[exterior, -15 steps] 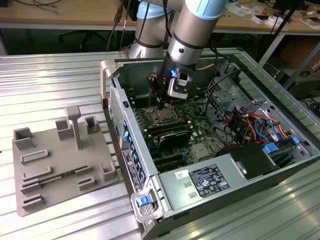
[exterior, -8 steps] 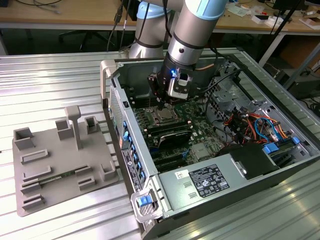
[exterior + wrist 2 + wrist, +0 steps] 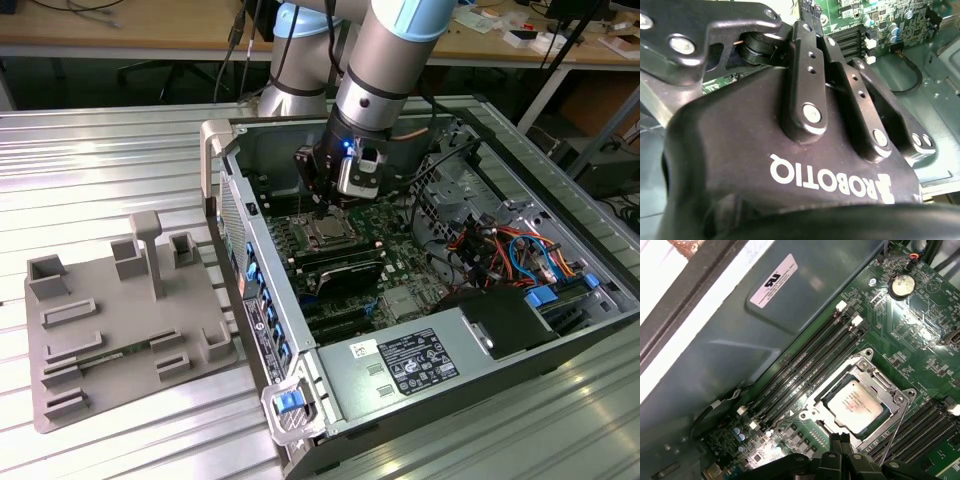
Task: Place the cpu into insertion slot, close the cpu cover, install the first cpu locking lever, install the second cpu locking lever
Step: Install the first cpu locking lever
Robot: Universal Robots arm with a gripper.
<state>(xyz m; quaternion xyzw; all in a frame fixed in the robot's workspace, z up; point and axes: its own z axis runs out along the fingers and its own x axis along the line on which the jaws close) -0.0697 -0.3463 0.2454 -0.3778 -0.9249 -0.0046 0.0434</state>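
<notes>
The cpu (image 3: pixel 856 402) lies flat in the insertion slot (image 3: pixel 810 414), its silver face showing through the window of the cpu cover (image 3: pixel 879 384), which is down over it. A thin wire locking lever (image 3: pixel 896 430) runs along one side of the socket. My gripper (image 3: pixel 840 440) hangs just off the socket's edge near that lever, fingers together and holding nothing. In the exterior view the gripper (image 3: pixel 319 207) is inside the open computer case, directly above the cpu (image 3: pixel 328 234) on the green board. The second wrist view shows the gripper's black body (image 3: pixel 790 165).
Long black memory slots (image 3: pixel 805 365) flank the socket, with the case wall (image 3: pixel 805 285) close behind. A power supply (image 3: pixel 410 362), coloured cables (image 3: pixel 510 250) and a small grey heatsink (image 3: pixel 402 300) fill the case. A grey fixture plate (image 3: pixel 120 320) lies on the exterior view's left.
</notes>
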